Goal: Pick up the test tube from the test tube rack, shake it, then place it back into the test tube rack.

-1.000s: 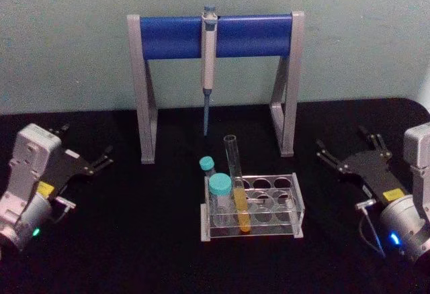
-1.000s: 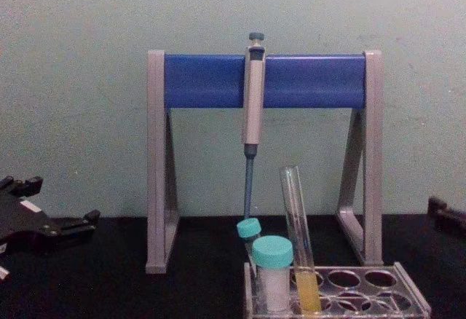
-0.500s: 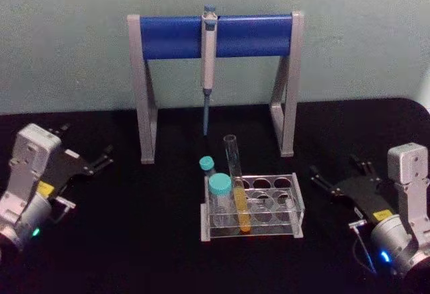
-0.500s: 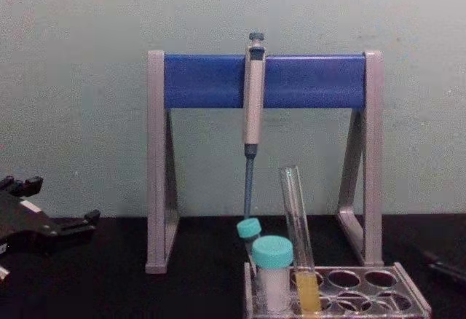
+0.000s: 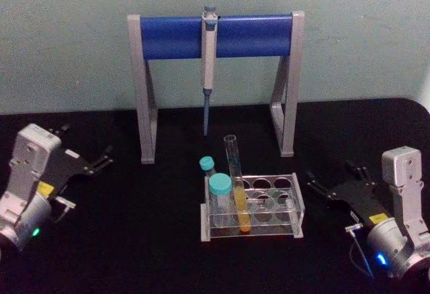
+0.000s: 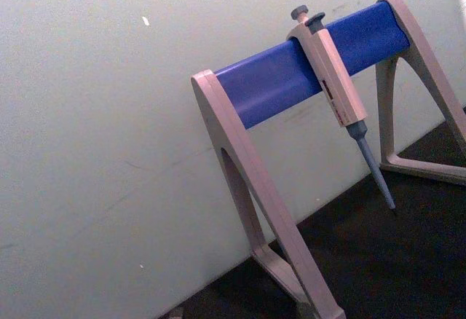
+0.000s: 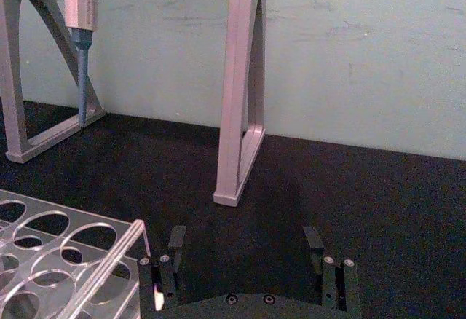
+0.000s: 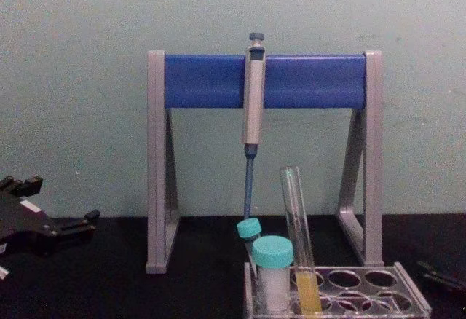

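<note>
The test tube (image 5: 237, 180) stands in the clear test tube rack (image 5: 282, 223) at the table's middle, leaning slightly, with yellow-orange liquid in its lower part. The chest view shows the tube (image 8: 297, 231) rising from the rack (image 8: 378, 290). My right gripper (image 5: 330, 172) hovers low just right of the rack, open, pointing toward the back wall. From the right wrist, the open gripper (image 7: 245, 237) holds nothing, and the rack's corner (image 7: 65, 253) lies beside one finger. My left gripper (image 5: 86, 141) rests open at the far left, also in the chest view (image 8: 62, 201).
A grey-and-blue pipette stand (image 5: 215, 35) spans the back, with a grey pipette (image 5: 209, 52) hanging from its bar. Two teal-capped tubes (image 5: 219, 186) sit in the rack's left end beside the test tube. Black tabletop lies between each gripper and the rack.
My right gripper has come down. The left arm, the tube and the rack have stayed put.
</note>
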Motion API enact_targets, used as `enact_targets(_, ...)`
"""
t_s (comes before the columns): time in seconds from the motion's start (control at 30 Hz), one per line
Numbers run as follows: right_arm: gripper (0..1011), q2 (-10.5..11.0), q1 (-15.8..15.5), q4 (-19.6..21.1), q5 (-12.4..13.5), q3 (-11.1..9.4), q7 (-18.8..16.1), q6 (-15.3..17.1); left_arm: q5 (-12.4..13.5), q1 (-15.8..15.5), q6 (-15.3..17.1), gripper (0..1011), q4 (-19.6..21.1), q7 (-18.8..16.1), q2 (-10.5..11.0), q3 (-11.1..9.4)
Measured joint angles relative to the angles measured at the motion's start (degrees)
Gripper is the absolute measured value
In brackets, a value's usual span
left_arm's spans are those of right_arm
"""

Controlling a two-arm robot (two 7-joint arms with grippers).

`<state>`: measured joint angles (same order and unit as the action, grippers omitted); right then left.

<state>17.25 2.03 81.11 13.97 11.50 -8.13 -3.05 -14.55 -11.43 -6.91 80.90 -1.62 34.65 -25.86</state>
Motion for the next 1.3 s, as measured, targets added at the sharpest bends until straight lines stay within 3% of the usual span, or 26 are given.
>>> enact_targets(1.3,1000,0.2,-0.1,0.3,0.1,0.1,0.2,-0.2,0.0,0.0,0.0,1001,0.0,0.0,0.0,0.0)
